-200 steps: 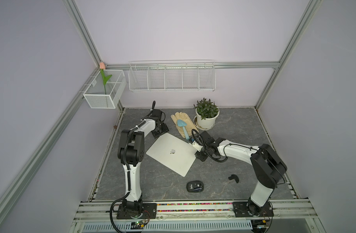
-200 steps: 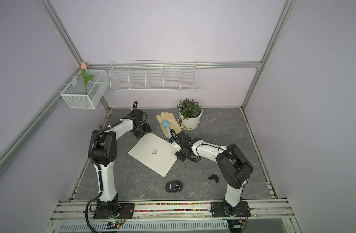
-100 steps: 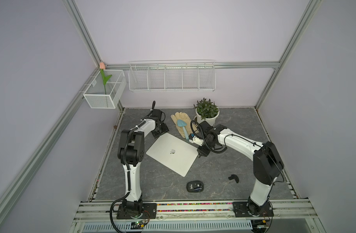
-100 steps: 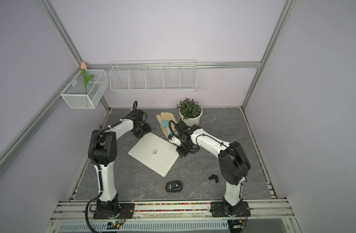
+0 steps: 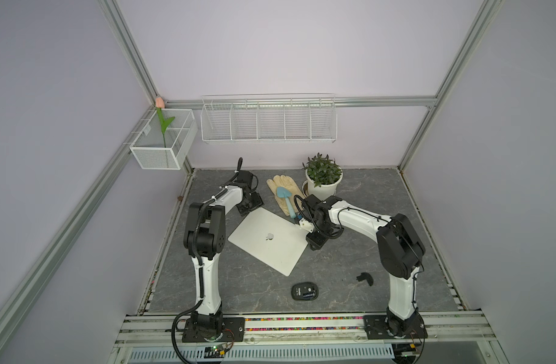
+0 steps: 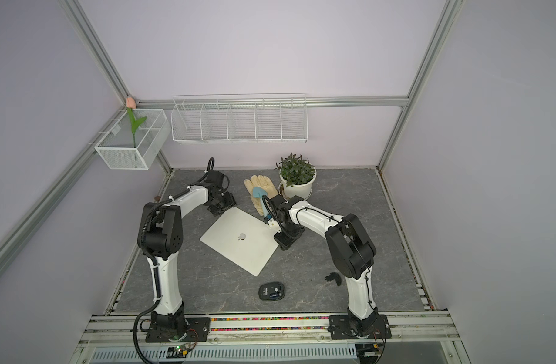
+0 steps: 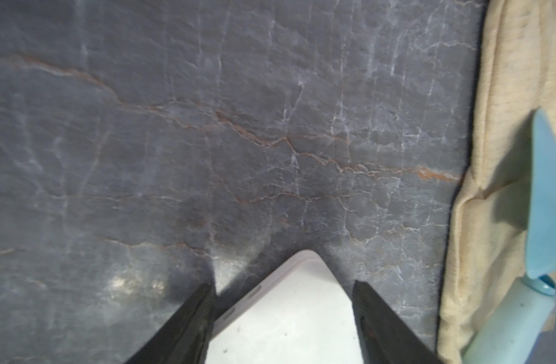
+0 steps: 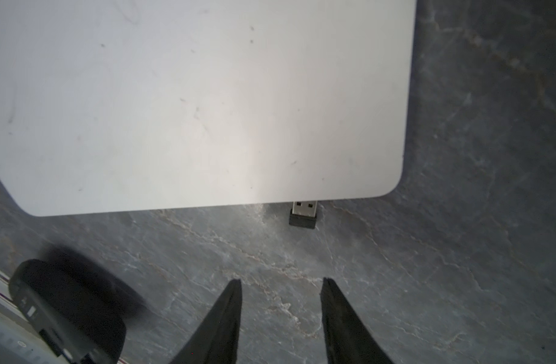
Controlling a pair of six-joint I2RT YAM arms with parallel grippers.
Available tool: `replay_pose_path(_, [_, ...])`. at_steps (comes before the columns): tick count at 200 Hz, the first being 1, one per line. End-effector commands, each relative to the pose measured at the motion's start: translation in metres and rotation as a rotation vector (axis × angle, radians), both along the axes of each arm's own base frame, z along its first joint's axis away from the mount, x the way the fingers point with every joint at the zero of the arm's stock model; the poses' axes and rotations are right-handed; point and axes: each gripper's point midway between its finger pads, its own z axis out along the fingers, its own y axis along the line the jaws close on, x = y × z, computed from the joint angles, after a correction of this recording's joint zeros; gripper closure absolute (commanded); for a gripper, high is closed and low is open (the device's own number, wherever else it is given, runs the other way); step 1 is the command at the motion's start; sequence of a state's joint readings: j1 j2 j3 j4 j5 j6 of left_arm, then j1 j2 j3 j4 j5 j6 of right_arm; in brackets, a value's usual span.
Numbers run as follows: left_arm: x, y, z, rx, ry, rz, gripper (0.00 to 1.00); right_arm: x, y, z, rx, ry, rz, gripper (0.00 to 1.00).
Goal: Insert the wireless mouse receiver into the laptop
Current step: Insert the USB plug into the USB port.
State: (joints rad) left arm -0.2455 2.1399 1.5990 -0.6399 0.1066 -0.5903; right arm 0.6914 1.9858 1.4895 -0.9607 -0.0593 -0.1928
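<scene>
Robot lab cell: alu frame [image 5: 380, 101], plain lilac walls [image 5: 286, 47], 2 arms [image 5: 207, 277] on base rail [image 5: 301, 324].

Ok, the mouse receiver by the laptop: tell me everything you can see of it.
The receiver is a tiny USB dongle: a stubby black plastic cap and a silvery metal plug with two square holes. It sits against the laptop, at its edge near a rounded corner, plug pointing into it, cap sticking out over the grey tabletop; how deep it is seated cannot be told. The right gripper, jaws open, stands apart from it. Only the right wrist view shows it.
</scene>
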Motion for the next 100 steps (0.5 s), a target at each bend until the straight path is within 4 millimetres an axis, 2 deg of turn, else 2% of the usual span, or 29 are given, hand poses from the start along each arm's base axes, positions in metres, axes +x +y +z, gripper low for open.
replay_pose_path(1, [-0.012, -0.003, -0.009, -0.023, 0.054, 0.002, 0.29, 0.0, 0.005, -0.006, -0.02, 0.005, -0.011, 0.56])
replay_pose_path(28, [-0.012, -0.002, -0.01, -0.023, 0.055, 0.002, 0.29, 0.002, 0.003, -0.012, -0.053, -0.005, -0.014, 0.58])
replay_pose_path(33, [-0.012, -0.001, -0.009, -0.023, 0.054, 0.004, 0.29, 0.009, 0.007, -0.013, -0.041, -0.032, -0.018, 0.58])
replay_pose_path(63, [-0.012, -0.002, -0.01, -0.026, 0.057, 0.005, 0.29, 0.016, 0.005, -0.018, -0.068, -0.078, -0.03, 0.61])
replay_pose_path(100, [-0.012, -0.001, -0.01, -0.026, 0.058, 0.005, 0.29, 0.017, 0.005, -0.025, -0.086, -0.099, -0.031, 0.62])
